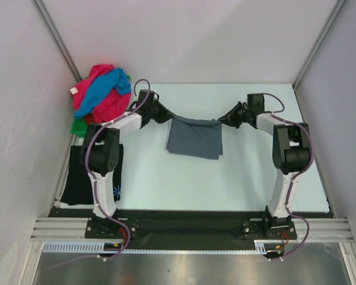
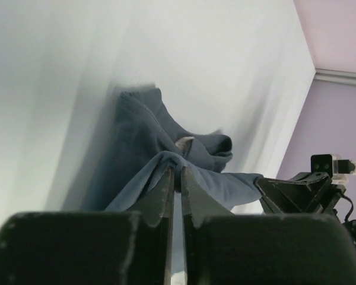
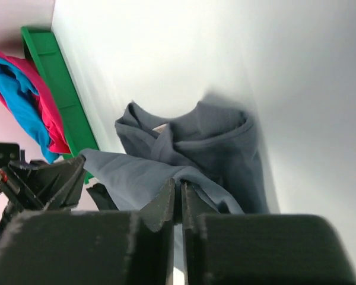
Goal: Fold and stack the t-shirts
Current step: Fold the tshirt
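A slate-grey t-shirt (image 1: 194, 138) lies partly folded in the middle of the table, its far edge lifted and stretched between both grippers. My left gripper (image 1: 167, 117) is shut on the shirt's far left corner, and cloth (image 2: 136, 136) drapes over its tips (image 2: 179, 171). My right gripper (image 1: 223, 123) is shut on the far right corner, with cloth (image 3: 213, 142) pinched at its tips (image 3: 179, 183). A black t-shirt (image 1: 80, 178) with a small blue-white print lies flat at the left, beneath the left arm. Pink and blue t-shirts (image 1: 104, 89) are heaped at the far left.
A green tray (image 1: 78, 126) sits under the pink and blue heap, and it also shows in the right wrist view as the green tray (image 3: 59, 77). Pale walls close in the table on the left, back and right. The arm bases stand at the near edge.
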Available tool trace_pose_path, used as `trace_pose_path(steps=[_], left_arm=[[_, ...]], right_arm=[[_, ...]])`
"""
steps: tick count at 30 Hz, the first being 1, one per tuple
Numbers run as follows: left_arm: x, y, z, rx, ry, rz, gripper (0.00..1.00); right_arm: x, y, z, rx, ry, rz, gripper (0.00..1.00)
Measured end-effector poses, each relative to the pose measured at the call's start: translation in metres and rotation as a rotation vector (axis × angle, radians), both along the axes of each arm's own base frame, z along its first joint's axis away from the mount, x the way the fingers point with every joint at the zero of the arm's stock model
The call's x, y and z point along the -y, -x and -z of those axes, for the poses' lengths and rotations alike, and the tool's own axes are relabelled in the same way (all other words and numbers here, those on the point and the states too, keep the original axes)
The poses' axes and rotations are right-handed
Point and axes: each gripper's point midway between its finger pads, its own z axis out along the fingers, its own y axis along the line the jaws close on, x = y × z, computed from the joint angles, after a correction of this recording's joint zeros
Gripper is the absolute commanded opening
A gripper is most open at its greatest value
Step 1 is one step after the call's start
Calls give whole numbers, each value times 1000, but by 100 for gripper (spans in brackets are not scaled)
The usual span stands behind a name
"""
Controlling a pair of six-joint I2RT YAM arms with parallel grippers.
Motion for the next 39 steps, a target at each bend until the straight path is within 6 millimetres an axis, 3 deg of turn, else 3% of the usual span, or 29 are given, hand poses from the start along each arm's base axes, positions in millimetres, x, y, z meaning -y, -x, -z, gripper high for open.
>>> trace_pose_path(steps=[1, 3, 4, 7, 9, 12, 14, 16, 18, 19, 23, 25, 27, 32, 36, 39], left_arm=[[0, -4, 3, -1, 2, 5, 20], [-2, -14, 10, 6, -8, 13, 30], [-5, -21, 14, 16, -22, 18, 41], [-18, -35, 17, 51, -92, 33, 46], [-27, -38, 11, 87, -141, 42, 49], [-37, -31, -5, 155, -206, 63, 50], [-34, -16, -22, 218, -204, 96, 49], [-22, -2, -39, 289, -162, 140, 48], [3, 9, -52, 376, -97, 210, 48], [13, 11, -53, 395, -76, 241, 46], [57, 21, -35, 414, 14, 361, 46], [72, 26, -14, 384, 56, 395, 46], [78, 22, 12, 337, 74, 406, 46], [78, -9, 54, 275, 77, 389, 46], [68, -35, 51, 285, 86, 371, 46], [48, -53, 48, 280, 55, 346, 46]], right_arm=[[1, -4, 3, 0, -6, -2, 26], [5, -16, 11, 17, 3, -21, 43], [10, -26, 17, 23, 21, -36, 48], [33, -68, 22, 97, 107, -61, 56], [52, -69, 26, 105, 169, -53, 58], [77, -51, 21, 112, 252, -34, 58], [77, -32, 9, 131, 266, -39, 57], [62, -17, -4, 169, 254, -68, 54], [36, -8, -17, 234, 223, -117, 52], [20, -6, -22, 267, 200, -147, 45], [-39, -5, -31, 360, 70, -253, 34], [-58, -8, -19, 360, 2, -280, 26], [-65, -16, 0, 333, -57, -275, 23], [-52, -35, 54, 231, -158, -208, 21], [-36, -57, 49, 257, -196, -184, 21], [-12, -71, 48, 265, -179, -142, 20]])
